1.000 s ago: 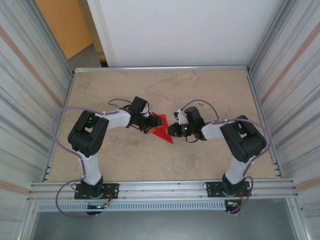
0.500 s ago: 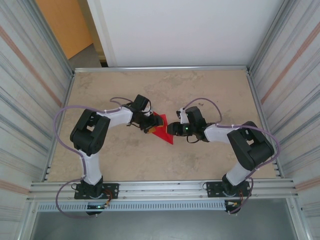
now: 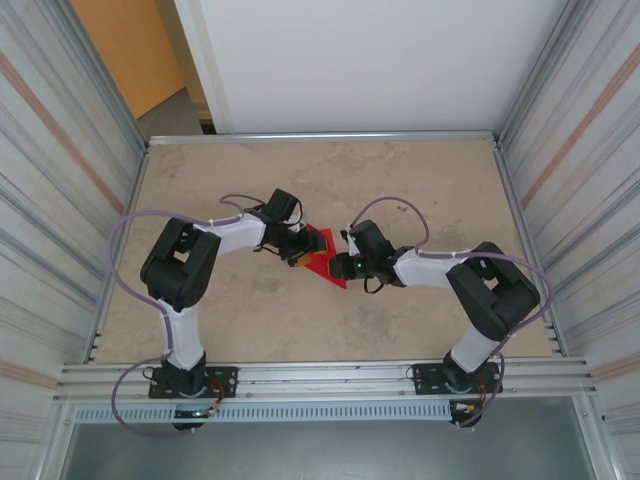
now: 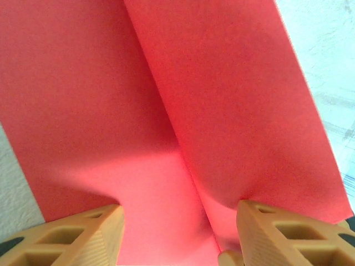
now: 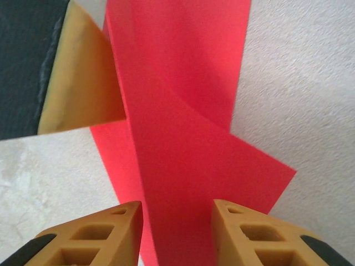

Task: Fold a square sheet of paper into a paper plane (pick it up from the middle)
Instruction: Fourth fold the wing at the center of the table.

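Square sheet of paper (image 3: 322, 258) held down at mid-table, part-folded, an arm at either end

It lies just left of centre in the top view on the table (image 3: 420, 180), creased into a pointed shape with its tip toward the lower right. The left gripper (image 3: 298, 250) sits on its upper-left end, jaws spread; in the left wrist view its fingers (image 4: 83, 233) rest on the red to either side of a crease, probably to keep the layers flat. The right gripper (image 3: 341, 266) meets the paper from the right; its jaws stand apart, astride a lifted flap in its wrist view, clamping nothing. It looks placed to take or press that flap for the next fold.
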